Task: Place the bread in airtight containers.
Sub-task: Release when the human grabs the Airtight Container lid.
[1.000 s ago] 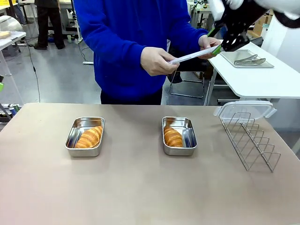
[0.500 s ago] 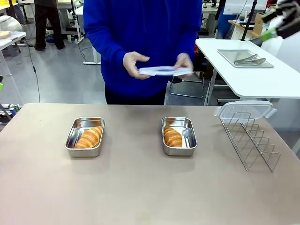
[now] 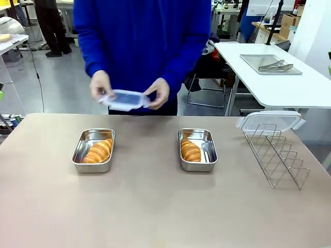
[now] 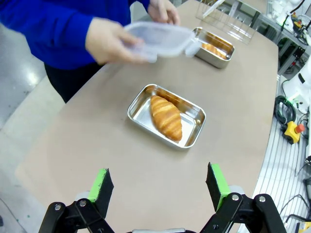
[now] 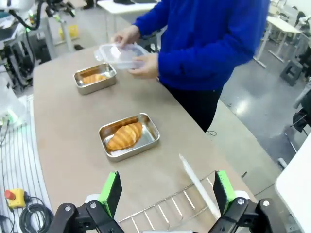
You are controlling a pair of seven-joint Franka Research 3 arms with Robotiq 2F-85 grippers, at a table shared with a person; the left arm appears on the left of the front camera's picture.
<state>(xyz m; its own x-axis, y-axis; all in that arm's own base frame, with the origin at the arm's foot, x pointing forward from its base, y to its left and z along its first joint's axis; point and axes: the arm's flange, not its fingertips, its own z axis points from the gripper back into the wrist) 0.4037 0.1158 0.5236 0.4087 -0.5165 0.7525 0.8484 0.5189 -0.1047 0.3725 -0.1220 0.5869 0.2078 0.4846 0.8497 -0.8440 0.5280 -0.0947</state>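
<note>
Left gripper: jaws were apart, nothing between them, above bare bench short of the left tub.
Right gripper: jaws were apart and empty, with the wire rack in view between them.
Left tub: sat open on the bench, first croissant inside, slanted against its right wall.
Right tub: sat open, second croissant inside along its left side.
Clear lid: was held flat in the air by a person, one hand at one end and the other hand opposite, behind the left tub and not touching it.
Spare lid: rested on the rack's far end.
Layout: tubs were well apart, rack right of the right tub.
</note>
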